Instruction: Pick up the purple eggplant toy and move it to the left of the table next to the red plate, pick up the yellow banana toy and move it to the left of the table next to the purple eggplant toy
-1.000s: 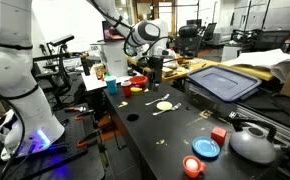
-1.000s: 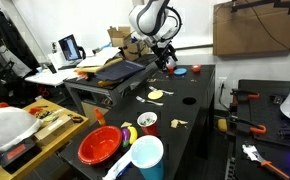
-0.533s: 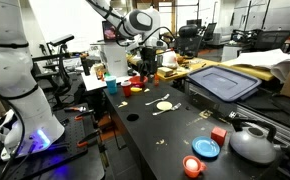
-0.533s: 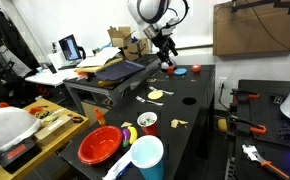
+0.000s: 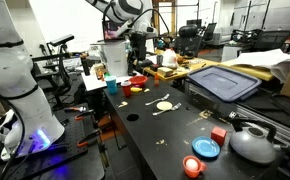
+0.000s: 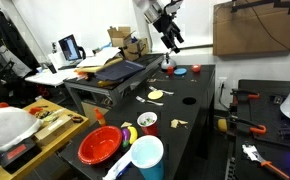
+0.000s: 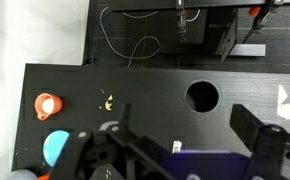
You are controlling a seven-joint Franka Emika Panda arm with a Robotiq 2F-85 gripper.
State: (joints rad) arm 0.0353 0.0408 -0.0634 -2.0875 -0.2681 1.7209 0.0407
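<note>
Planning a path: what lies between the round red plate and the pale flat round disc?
In an exterior view, the yellow banana toy beside the red plate, then a small orange-red cup.

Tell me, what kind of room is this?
Probably a robotics lab or workshop: a bulky white robot body stands nearby, an open laptop sits on a side bench, and a long black-topped table carries test items.

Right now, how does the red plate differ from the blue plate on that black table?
The red plate is bright red; the blue plate is sky blue. They lie toward opposite ends of the table. Next to the red plate stands a tall light-blue cup, while the blue plate has a small orange cup beside it. Both are round and lie flat on the black top.
</note>
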